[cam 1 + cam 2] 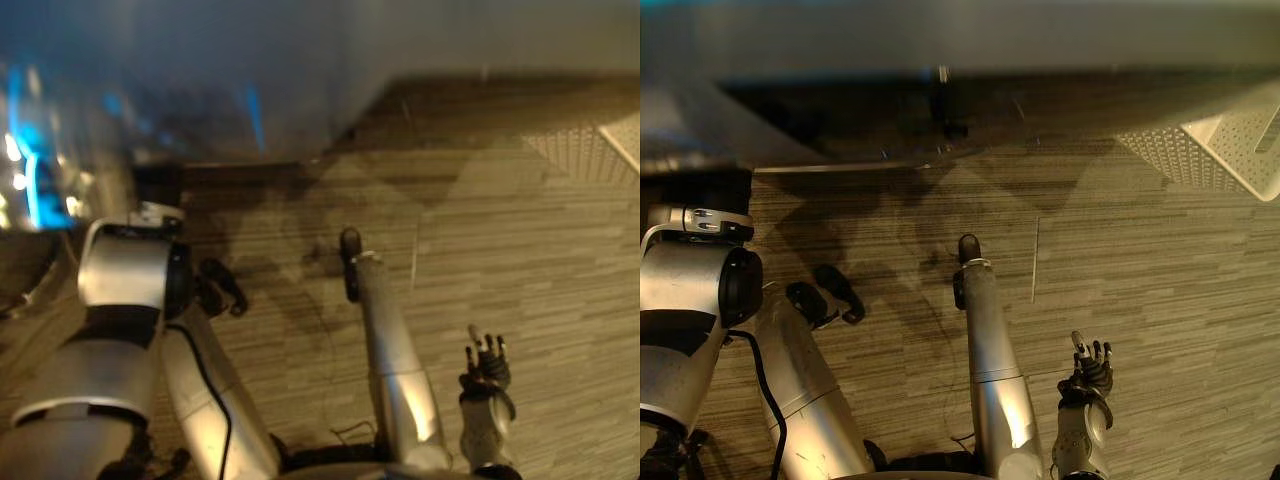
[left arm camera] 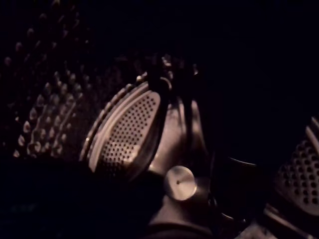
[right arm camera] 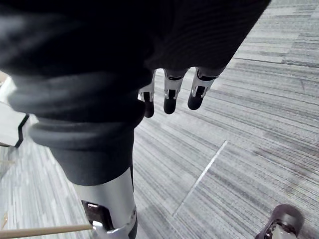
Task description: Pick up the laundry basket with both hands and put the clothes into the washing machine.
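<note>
Laundry basket (image 1: 1238, 150), white perforated plastic, sits on the floor at the far right of the eye views w/ just a corner in frame; its contents can't be told. It lies well apart from the right hand (image 1: 1090, 374), which hangs nearer the robot over the grey striped carpet floor (image 1: 1160, 280), touching nothing. In the right wrist view the hand's fingers (image 3: 169, 97) are straight, side by side & loosely spread, dark tips toward the carpet, holding nothing. Thin pale seam line (image 1: 1035, 260) runs across the carpet btwn the hand & the basket's side of the room. Left wrist view looks into a dark perforated metal washing-machine drum (image 2: 45, 124): a silver perforated ridge (image 2: 129, 132) stands out from the drum wall, w/ a small round silver disc (image 2: 179, 182) just beside its base.
</note>
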{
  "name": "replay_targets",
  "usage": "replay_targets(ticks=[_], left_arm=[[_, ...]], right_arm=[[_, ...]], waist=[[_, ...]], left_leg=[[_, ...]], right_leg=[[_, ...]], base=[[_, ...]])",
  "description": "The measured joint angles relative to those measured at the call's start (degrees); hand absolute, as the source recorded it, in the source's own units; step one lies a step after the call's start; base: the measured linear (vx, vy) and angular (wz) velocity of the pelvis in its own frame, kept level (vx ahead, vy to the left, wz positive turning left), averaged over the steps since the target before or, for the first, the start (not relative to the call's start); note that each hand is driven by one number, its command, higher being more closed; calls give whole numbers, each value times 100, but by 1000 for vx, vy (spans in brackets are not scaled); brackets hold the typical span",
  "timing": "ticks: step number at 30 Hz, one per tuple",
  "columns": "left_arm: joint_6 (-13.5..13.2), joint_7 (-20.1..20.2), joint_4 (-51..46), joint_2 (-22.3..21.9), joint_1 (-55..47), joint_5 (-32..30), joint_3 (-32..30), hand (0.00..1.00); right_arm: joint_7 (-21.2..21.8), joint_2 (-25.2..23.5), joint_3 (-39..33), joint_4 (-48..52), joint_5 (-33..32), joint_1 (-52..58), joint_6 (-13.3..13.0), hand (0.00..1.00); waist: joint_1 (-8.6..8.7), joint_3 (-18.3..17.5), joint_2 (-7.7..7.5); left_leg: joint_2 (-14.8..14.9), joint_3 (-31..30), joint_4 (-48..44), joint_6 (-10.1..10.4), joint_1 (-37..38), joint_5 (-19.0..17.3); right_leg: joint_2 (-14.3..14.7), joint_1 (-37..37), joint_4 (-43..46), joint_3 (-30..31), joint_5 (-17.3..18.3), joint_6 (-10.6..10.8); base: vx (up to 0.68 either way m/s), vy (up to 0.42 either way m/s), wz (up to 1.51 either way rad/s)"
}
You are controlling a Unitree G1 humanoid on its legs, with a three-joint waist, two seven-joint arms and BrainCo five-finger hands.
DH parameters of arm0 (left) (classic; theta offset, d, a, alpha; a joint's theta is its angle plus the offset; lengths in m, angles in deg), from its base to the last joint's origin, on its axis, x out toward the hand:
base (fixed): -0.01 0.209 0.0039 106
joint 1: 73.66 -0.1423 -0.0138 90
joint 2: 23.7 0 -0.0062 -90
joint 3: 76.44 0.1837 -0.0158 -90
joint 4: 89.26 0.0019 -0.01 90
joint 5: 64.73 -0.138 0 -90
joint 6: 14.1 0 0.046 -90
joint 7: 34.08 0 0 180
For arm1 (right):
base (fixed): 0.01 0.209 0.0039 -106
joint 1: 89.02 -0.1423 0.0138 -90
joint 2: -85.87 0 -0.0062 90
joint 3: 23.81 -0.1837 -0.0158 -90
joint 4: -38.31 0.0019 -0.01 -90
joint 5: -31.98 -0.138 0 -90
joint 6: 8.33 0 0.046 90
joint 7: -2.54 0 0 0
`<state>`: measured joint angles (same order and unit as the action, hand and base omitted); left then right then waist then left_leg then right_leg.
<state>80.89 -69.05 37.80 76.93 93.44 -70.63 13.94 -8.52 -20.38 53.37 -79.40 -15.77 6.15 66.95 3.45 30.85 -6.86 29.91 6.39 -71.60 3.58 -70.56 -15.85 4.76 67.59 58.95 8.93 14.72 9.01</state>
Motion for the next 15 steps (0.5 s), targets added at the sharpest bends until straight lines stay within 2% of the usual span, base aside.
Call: replay_targets(ticks=[1,3,6,8,9,12,14,15], left_arm=[[19,9,7,-43,-21,-77,5,0],[41,43,15,-186,-319,-338,-11,0],[114,214,22,-522,-1136,-587,-110,0],[200,297,95,-852,-1829,-646,-240,0],[224,361,144,-1107,-2205,-672,-364,0],[257,415,313,-1682,-3166,-732,-578,0],[257,538,419,-2203,-4028,-751,-724,0],[257,570,438,-2302,-4205,-752,-753,0]], right_arm=[[0,0,1,-28,2,-4,0,0],[-1,-19,41,-118,2,-39,-1,0],[-11,-3,60,-346,15,-156,3,0],[-37,-6,144,-525,71,-198,23,0],[-87,-6,144,-566,116,-274,36,0],[-142,5,136,-599,189,-381,103,0],[-185,9,-23,-735,333,-383,177,0],[-228,4,-53,-742,337,-389,192,0]], waist=[[-6,-1,2],[63,-18,13],[12,-32,34],[23,-34,34],[-32,-34,35],[-111,-43,52],[-133,-166,201],[-161,-171,212]], left_leg=[[2,-9,68,13,48,-135],[0,-56,301,175,174,-631],[-1,5,578,221,328,-642],[-77,73,785,330,523,-543],[-136,131,1052,373,719,-437],[-341,254,1739,341,1410,-70],[-511,252,2167,376,1956,158],[-581,299,2305,379,2158,209]], right_leg=[[6,-23,-56,-13,88,-10],[13,-6,29,-129,101,-55],[5,-105,-177,-95,93,-78],[-56,-273,-283,-114,75,-106],[-90,-419,-489,-139,62,-122],[-197,-1035,-1058,-170,-224,-224],[-357,-1593,-1326,-298,-295,-271],[-422,-1754,-1397,-306,-295,-270]], base=[[-150,2,4],[-199,-52,17],[-152,-81,7],[-34,-82,26],[10,-48,7],[85,-35,18],[168,30,42],[213,51,39]])
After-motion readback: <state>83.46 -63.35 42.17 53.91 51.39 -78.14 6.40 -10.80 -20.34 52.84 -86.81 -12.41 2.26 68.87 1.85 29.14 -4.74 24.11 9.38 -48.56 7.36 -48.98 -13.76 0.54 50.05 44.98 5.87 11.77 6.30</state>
